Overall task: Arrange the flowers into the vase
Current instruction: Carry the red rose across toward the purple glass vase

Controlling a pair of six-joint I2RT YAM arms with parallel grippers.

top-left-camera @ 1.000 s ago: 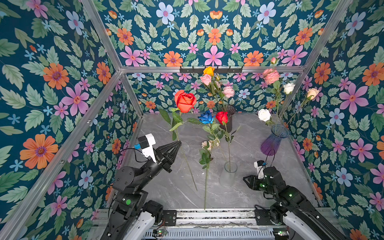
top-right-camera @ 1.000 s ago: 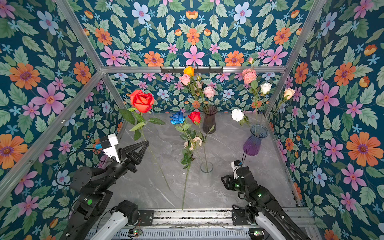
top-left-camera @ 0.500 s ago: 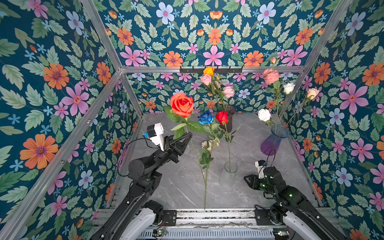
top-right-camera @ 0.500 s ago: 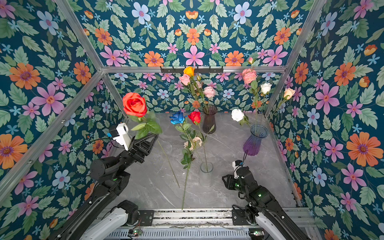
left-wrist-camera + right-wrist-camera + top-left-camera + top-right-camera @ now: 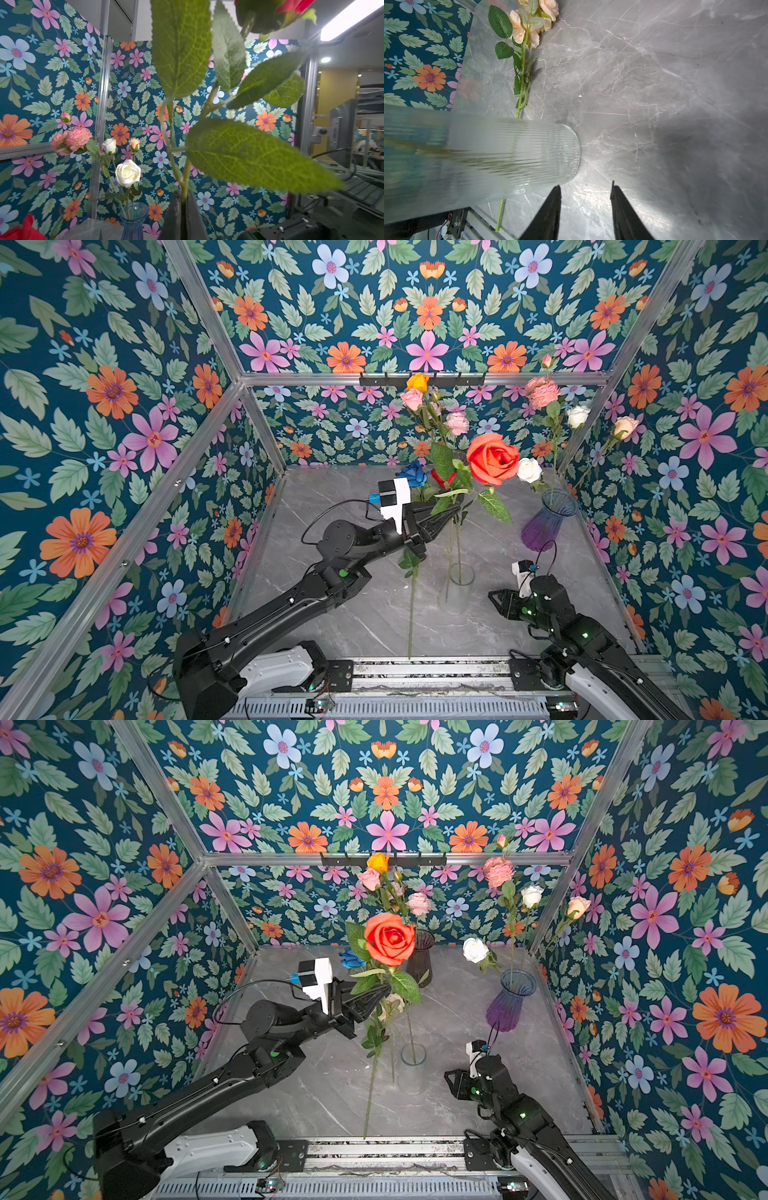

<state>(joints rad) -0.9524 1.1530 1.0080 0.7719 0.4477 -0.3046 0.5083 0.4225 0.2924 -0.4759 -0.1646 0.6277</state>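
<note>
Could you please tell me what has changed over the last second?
The left gripper, shut on the orange-red rose, swung right and forward, carrying the rose from the left side to the middle, near the clear vase. The right gripper stayed open and low beside that vase; the purple vase and the peach flower lying flat did not move.

Stereo pair high above table [image 5: 374, 626]; wrist cameras close.

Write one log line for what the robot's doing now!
left fingers: shut on rose stem, rose held up | right fingers: open, empty, by clear vase | table: one peach flower lying flat
</note>
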